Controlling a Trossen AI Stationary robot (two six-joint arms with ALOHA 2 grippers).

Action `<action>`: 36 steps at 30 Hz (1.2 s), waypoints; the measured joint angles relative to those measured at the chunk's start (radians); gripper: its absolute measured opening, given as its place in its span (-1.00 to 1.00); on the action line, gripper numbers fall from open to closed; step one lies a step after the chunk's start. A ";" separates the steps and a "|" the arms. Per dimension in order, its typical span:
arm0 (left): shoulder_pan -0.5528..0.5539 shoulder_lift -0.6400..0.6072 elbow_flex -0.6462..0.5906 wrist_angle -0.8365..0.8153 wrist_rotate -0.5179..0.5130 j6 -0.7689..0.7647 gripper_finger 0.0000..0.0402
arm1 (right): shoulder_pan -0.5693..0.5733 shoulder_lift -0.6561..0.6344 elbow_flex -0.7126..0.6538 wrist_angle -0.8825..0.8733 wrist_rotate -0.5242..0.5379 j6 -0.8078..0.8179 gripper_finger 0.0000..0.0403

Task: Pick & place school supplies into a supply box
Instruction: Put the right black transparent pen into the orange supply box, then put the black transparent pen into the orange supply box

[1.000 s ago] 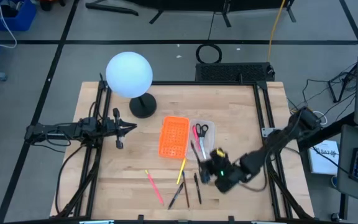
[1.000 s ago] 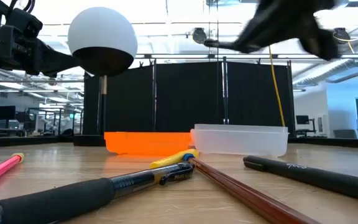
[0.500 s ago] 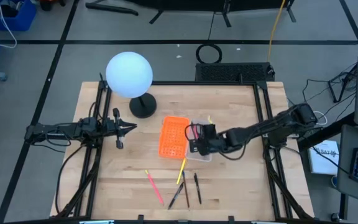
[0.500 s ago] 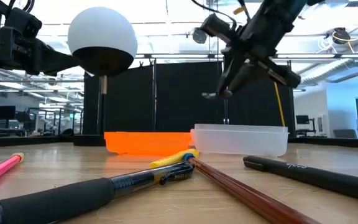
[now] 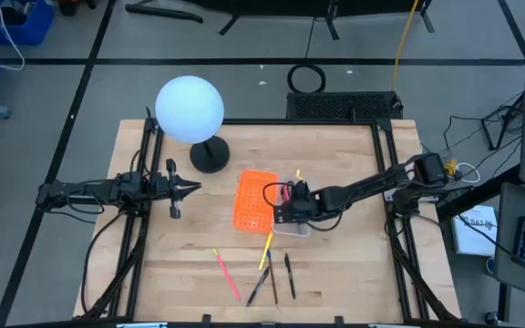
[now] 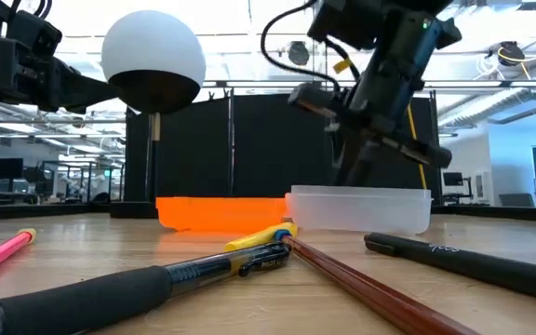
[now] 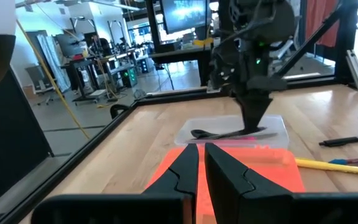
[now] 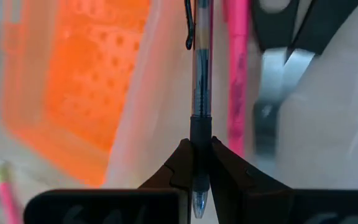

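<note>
My right gripper [image 5: 286, 209] is low over the clear supply box [image 5: 303, 211], shut on a black-and-clear pen [image 8: 201, 93]. Black-handled scissors [image 5: 295, 190] and a pink pen [image 8: 237, 81] lie inside the box. The orange perforated tray [image 5: 255, 200] sits against the box's left side. On the table near the front edge lie a pink pencil [image 5: 226, 273], a yellow one [image 5: 267, 251] and black pens [image 5: 290, 275]. My left gripper [image 5: 194, 187] hovers shut at the table's left, touching nothing. My right gripper pinches the pen's black grip section [image 8: 201, 127], near its writing tip, between its two fingertips. The fingers [image 7: 253, 118] come from above, pointing down, and lie across the pen. The pen sits about level inside the box [image 7: 229, 132]; whether it touches the bottom I cannot tell.
A lamp with a white globe [image 5: 190, 109] and a dark round base [image 5: 210, 157] stands at the table's far left. Black frame rails [image 5: 392, 173] run along both table sides. Bare wood shows right of the box and at the near left.
My right gripper carried the pen from the near side of the table, by the loose pens, toward the far edge and slightly left until it was over the clear box. It then came down into the box with the pen held level.
</note>
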 joint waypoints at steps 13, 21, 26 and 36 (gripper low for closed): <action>0.000 0.000 0.000 0.002 0.000 0.000 -0.81 | -0.002 0.011 0.001 0.000 0.049 -0.014 -0.50; 0.000 0.000 0.000 0.002 0.000 -0.006 -0.81 | 0.004 -0.031 0.001 0.040 0.095 -0.173 -0.30; 0.000 0.000 0.000 0.003 0.027 -0.014 -0.81 | 0.031 -0.182 0.001 0.040 0.167 -0.388 -0.34; 0.000 0.000 0.000 0.059 0.100 -0.004 -0.81 | 0.127 -0.514 0.001 0.026 0.442 -0.950 -0.63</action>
